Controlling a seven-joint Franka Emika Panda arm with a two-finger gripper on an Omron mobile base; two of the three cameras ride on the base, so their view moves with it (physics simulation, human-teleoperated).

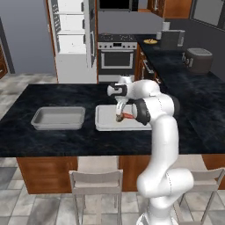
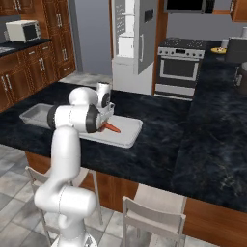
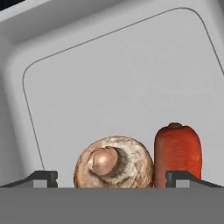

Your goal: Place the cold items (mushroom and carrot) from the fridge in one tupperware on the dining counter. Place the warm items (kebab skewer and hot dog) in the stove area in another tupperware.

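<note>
My gripper (image 3: 112,177) hangs low over the right tupperware (image 1: 105,127) on the black dining counter (image 1: 66,94), fingers open and wide apart. Between them, on the tupperware floor (image 3: 122,78), lies the brown mushroom (image 3: 113,162), gills and stem facing the hand camera, touching neither fingertip. The orange-red carrot (image 3: 177,151) rests right beside it, also inside. From the base views the carrot (image 1: 128,116) (image 2: 112,127) pokes out from under the hand. A second tupperware (image 1: 58,117) (image 2: 34,115) sits empty to the left. The fridge (image 1: 74,39) stands open behind the counter.
A stove (image 1: 116,55) stands beside the fridge, with a yellow plate (image 1: 150,41) on the back counter near it. A grey toaster (image 1: 197,59) sits on the right counter. Stools (image 1: 96,180) line the counter's near side.
</note>
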